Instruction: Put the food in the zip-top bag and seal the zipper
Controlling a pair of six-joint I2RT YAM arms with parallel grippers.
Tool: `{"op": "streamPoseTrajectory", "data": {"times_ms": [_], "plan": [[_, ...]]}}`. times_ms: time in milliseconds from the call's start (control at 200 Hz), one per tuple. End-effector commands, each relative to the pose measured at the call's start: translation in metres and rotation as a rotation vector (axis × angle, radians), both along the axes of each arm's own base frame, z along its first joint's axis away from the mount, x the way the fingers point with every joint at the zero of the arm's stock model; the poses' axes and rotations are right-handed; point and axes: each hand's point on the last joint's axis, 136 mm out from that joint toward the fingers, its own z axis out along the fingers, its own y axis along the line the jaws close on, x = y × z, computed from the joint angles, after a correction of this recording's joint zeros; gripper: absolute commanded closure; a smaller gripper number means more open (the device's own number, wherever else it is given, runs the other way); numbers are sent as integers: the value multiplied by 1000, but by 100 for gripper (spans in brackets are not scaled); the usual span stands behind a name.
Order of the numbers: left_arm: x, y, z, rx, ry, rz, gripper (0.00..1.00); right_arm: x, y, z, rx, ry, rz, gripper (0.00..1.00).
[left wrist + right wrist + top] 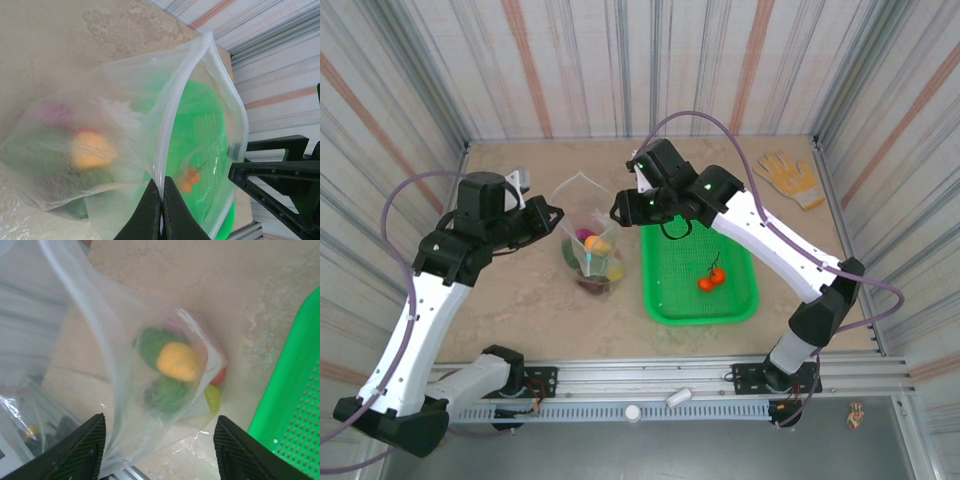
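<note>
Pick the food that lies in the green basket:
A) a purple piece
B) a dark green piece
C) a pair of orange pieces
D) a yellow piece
C: the orange pieces lie on the floor of the green basket, while the yellow piece and the purple piece sit inside the zip-top bag.

One zip-top bag [578, 205], one green basket [700, 318], one glove [788, 178], two orange fruits [705, 284] in the basket.
</note>
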Motion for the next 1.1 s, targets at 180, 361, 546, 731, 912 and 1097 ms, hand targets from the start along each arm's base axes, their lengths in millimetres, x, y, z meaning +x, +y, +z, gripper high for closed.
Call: {"op": "streamPoseTrajectory", "data": {"times_ms": [180,361,546,731,912,1097], "plan": [[-3,-6,14,-52,-52,-33,100,3,-84,-18,-125,-41,-195,38],[-4,-6,15,-50,-56,-37,100,-2,-147,-98,-294,77,-387,40],[-3,-9,14,-55,-49,-44,100,-5,-185,-150,-390,141,-482,40],[-3,-10,17,-63,-50,-49,100,8,-205,-179,-477,128,-515,39],[-2,-11,16,-63,-47,-52,100,24,-207,-198,-466,164,-491,42],[-2,-13,18,-61,-50,-60,100,25,-203,-218,-465,229,-468,54]]}}
